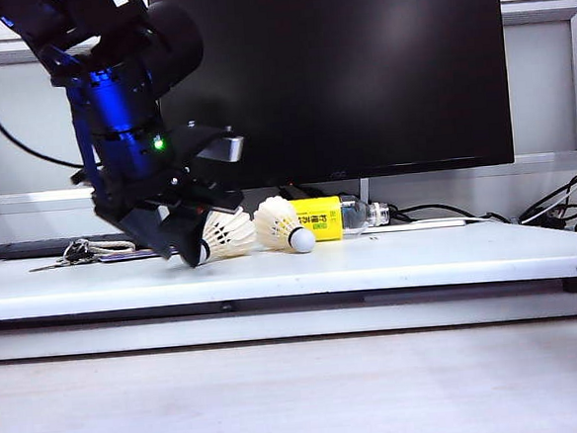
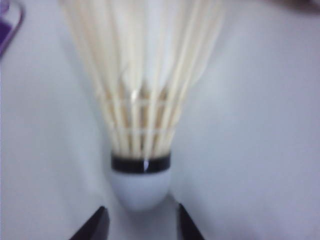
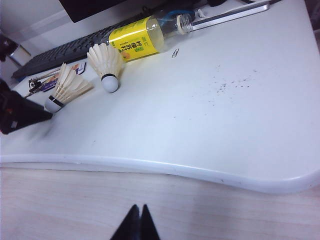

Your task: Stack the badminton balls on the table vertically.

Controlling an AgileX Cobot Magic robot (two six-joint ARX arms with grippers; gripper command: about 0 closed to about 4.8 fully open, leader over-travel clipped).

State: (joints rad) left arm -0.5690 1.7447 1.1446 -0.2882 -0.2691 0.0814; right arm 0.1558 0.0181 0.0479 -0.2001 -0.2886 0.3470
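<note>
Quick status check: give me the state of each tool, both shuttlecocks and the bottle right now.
Left tool: open, fingertips either side of the near shuttlecock's cork, no grip visible.
Right tool: shut, empty, hanging off the table's front edge.
Near shuttlecock: lying on its side, unstacked.
Far shuttlecock: lying tilted, cork on the table.
Bottle: lying on its side.
</note>
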